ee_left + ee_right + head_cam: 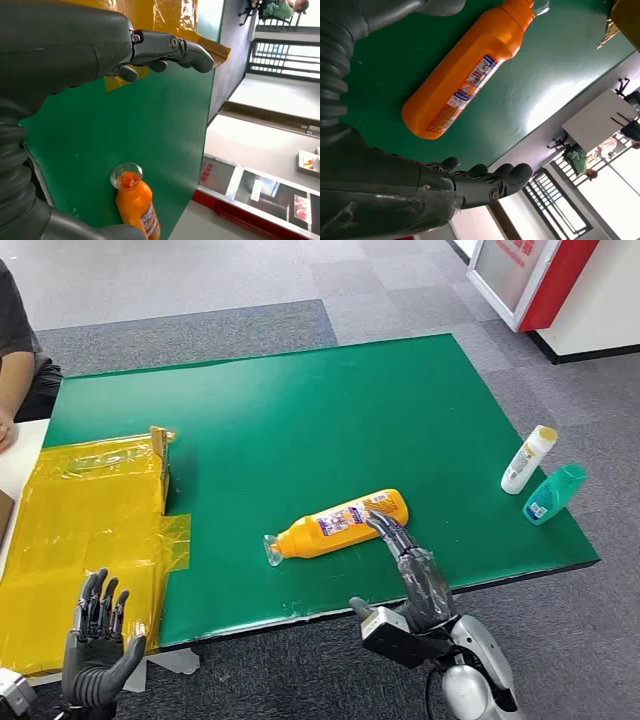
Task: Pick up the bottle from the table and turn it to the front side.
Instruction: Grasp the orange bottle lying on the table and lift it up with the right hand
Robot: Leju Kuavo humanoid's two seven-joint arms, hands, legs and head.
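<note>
Starting at the left, a person's bare arm in a dark sleeve rests at the far left edge. Below it, shiny yellow plastic film, wrinkled and taped, covers the left part of the table, with a small cardboard piece standing at its far right corner. The left hand, dark grey and matte, is raised near the table's near left edge with the fingers spread; it holds nothing.

The orange bottle lies on its side near the middle of the green mat, a little toward the near edge. It is smooth glossy plastic, round and long, with a printed label and a clear cap pointing left. The right hand, wrapped in transparent film, reaches from the near edge with straight fingers; its fingertips are at the bottle's thick right end, and I cannot tell if they touch it. It grips nothing.

Further right, a white bottle with a yellow cap and a teal bottle stand side by side near the mat's right edge.

The mat is flat, somewhat glossy green. The floor has grey carpet tiles. A red and white cabinet stands at the far right.
</note>
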